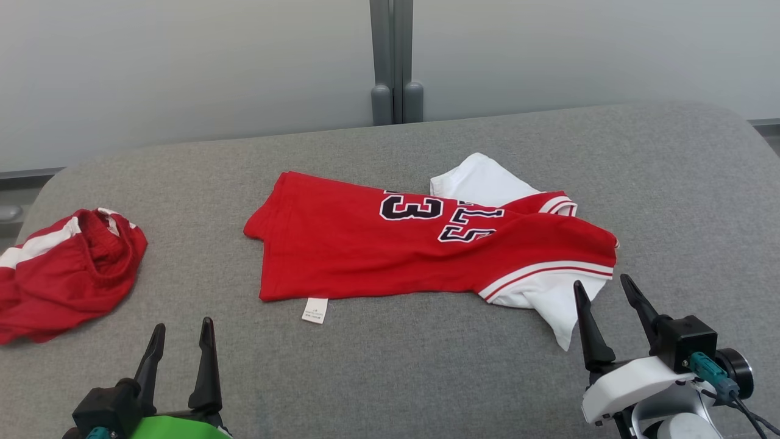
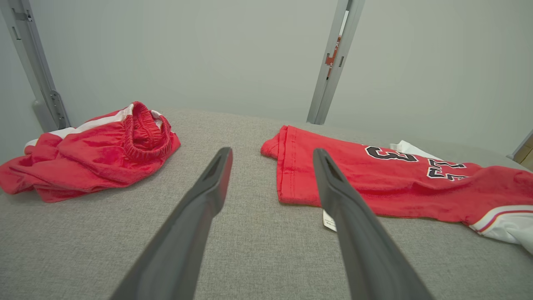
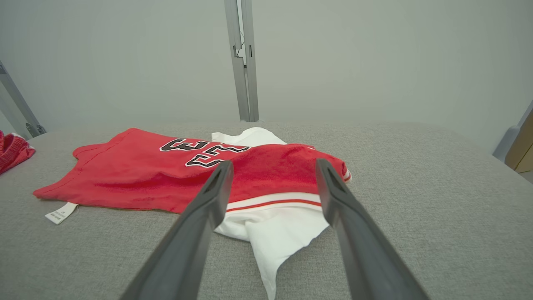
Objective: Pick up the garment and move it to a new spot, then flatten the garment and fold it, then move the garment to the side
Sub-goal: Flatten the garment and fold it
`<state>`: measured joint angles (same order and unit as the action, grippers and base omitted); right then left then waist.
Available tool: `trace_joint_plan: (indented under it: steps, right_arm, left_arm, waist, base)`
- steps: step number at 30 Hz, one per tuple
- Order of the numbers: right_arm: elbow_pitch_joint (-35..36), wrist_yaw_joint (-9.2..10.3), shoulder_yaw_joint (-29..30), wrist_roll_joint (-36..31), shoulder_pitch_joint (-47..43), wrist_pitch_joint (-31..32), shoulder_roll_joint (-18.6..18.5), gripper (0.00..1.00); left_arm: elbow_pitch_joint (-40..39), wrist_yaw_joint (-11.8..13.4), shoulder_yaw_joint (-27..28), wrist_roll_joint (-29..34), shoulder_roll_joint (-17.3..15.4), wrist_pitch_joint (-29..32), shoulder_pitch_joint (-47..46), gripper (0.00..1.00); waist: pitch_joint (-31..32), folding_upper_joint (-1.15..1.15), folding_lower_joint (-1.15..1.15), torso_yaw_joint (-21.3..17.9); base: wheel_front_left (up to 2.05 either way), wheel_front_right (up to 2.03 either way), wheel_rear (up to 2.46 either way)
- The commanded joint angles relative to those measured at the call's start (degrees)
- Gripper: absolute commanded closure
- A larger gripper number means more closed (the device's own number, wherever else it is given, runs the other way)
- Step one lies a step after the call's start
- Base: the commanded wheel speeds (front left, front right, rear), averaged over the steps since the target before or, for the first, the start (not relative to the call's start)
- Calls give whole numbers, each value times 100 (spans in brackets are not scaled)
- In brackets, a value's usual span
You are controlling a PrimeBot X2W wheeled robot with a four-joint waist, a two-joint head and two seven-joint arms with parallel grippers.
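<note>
Garment: the red jersey (image 1: pixel 396 250) lies spread sideways on the grey padded surface (image 1: pixel 390 378). It sits ahead and to the right of the left gripper (image 1: pixel 183 323) and directly ahead of the right gripper (image 1: pixel 602 280).
Left gripper: its fingers stand wide apart with nothing between them, above bare grey cloth.
Right gripper: its fingers are spread wide and hold nothing, with the tips just short of the jersey's white sleeve (image 1: pixel 551 311).
Head view: it takes in both grippers at once, the jersey's whole outline, and a second white sleeve (image 1: pixel 481 180) poking out beyond the numerals.
Left wrist view: it brings up the jersey's stitched hem (image 2: pixel 287 166) just past the right-hand finger. The red shorts (image 2: pixel 95 154) are bunched ahead to the left, with their gathered elastic waistband (image 2: pixel 143 133).
Right wrist view: the white sleeve tapers to a point between the two fingers, under a red-and-white striped band (image 3: pixel 275 201). A tan panel (image 3: pixel 520 158) stands far to the right.
Jersey fabric: soft, matt and faintly fuzzy, lightly rumpled, with blocky black numerals (image 1: pixel 411 207) edged in white.
Care label (image 1: pixel 315 310): a small white rectangle sticking out from the jersey's near edge, ahead and to the right of the left gripper.
Surface: coarse woven grey cloth over padding, with rounded corners.
Fingers: long, dark, smooth and tapering to tips.
Backdrop: a plain pale wall with a grey metal post (image 1: pixel 393 61).
</note>
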<state>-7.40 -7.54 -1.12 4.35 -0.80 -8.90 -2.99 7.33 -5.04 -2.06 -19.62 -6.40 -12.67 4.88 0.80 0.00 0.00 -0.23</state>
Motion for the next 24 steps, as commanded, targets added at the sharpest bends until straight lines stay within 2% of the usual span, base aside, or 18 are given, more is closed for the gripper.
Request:
trace_joint_plan:
  steps: [1,17,19,24]
  right_arm:
    - [11,10,-9,29,-40,-14,-12,0]
    - [15,10,-21,60,-77,-9,4,0]
    - [-19,10,-15,59,-77,75,3,0]
    - [-352,10,79,103,-102,731,6,0]
  left_arm:
    - [12,4,3,-23,-66,9,-92,0]
    - [28,72,-76,-26,-89,-34,-57,0]
    - [17,96,-78,-22,-94,-39,-49,0]
    - [3,132,-111,-9,-68,-58,-125,0]
  waist:
    - [-10,0,0,-10]
    - [-67,0,0,-2]
    - [-89,0,0,-15]
    - [-214,0,0,-62]
  base:
    - [0,0,0]
    - [0,0,0]
    - [0,0,0]
    - [0,0,0]
